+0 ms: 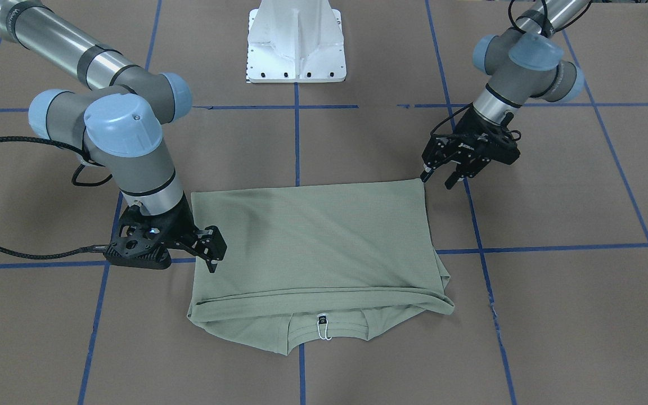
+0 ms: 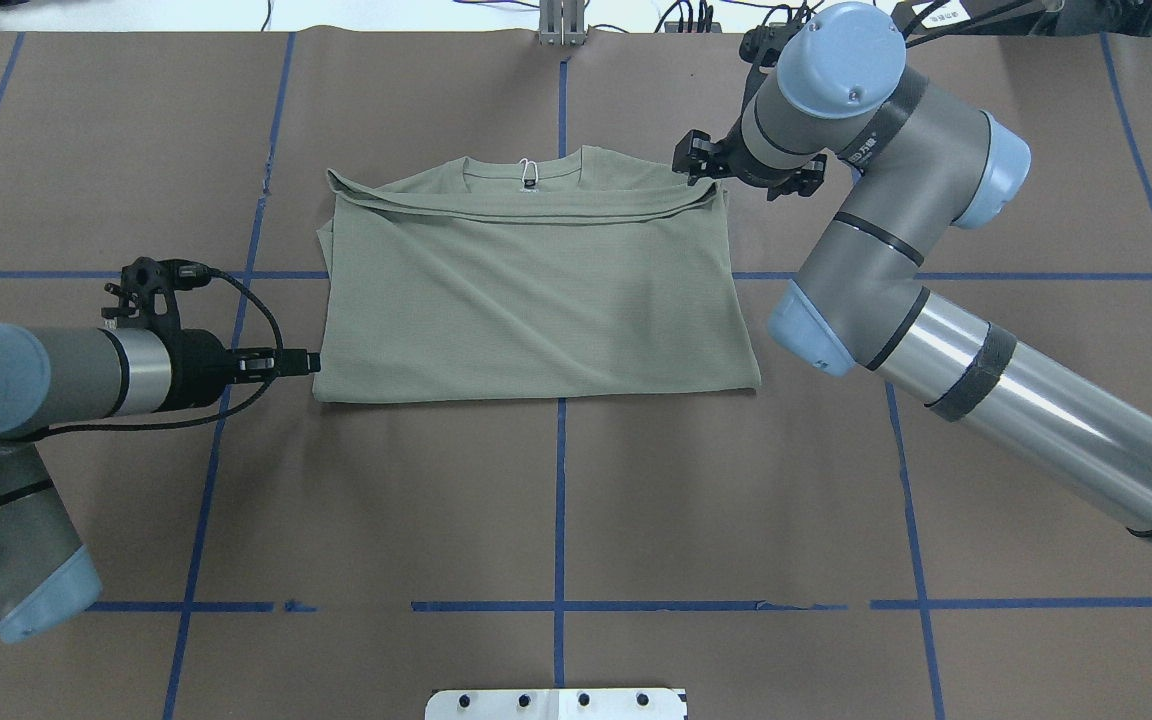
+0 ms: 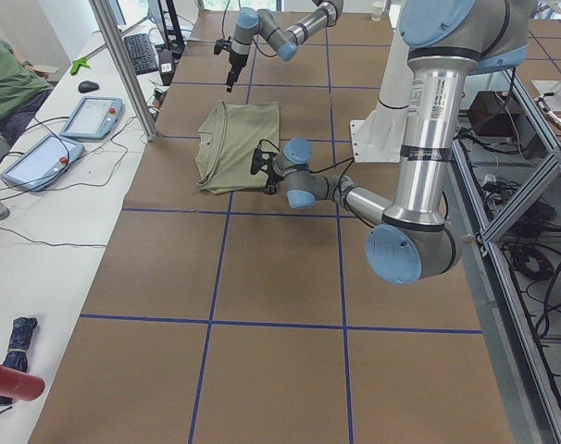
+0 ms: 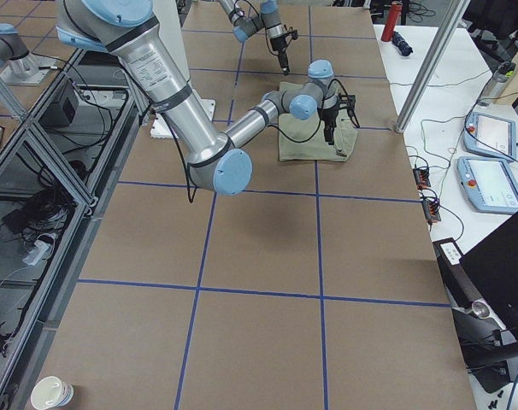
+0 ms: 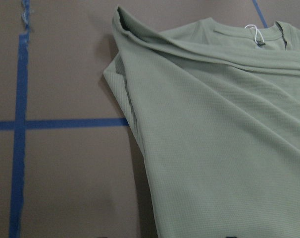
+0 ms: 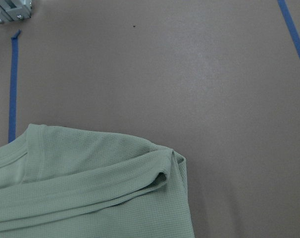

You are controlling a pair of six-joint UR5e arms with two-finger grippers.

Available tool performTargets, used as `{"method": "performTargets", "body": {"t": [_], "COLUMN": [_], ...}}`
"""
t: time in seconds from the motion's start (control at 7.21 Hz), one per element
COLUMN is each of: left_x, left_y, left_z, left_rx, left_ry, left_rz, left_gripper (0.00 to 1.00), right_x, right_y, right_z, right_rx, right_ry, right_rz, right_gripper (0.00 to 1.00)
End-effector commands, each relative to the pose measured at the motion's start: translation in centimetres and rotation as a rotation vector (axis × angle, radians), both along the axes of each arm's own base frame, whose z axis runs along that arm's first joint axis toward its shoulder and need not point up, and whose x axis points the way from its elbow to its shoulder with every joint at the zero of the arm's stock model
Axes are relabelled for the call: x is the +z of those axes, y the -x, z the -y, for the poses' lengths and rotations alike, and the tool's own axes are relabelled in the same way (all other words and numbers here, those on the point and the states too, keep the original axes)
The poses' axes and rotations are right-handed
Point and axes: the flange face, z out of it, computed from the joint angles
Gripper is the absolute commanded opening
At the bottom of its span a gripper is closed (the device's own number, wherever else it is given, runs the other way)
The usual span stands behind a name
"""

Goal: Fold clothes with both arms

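A sage-green shirt lies folded into a rough rectangle in the middle of the bench, which is covered in brown paper crossed by blue tape lines. The shirt's lower part is doubled up over the body, and its edge stops just short of the collar. The collar points away from the robot, and a black neck tag with a white loop shows in it.

The left hand sits low at the shirt's near corner on the robot's left. Its fingers are spread with nothing between them, and one fingertip is at or just beside the cloth edge. The right hand points down at the shirt's side edge on the robot's right, close to the collar end. Its fingers are spread wide.

The white base stands well apart from the shirt.
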Motion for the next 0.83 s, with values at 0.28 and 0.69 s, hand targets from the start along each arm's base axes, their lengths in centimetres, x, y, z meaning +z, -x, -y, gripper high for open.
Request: {"method": "performTargets", "body": {"t": [0.28,0.69], "left_x": [1.0,0.2], "left_y": [-4.1,-4.5], "left_z": [-1.8,-1.5], "left_rx": [-0.004,-0.006], "left_ry": [0.089,0.086], "left_rz": [-0.019,-0.038], "left_gripper": [0.64,0.13], "right_x": [0.2,0.1], "right_y": [-0.1,0.0], "right_z": [0.0,0.0], "right_rx": [0.002,0.001], "right_ry": [0.000,-0.002], "right_rz": [-0.003,-0.003], "right_gripper": [1.00,1.00]}}
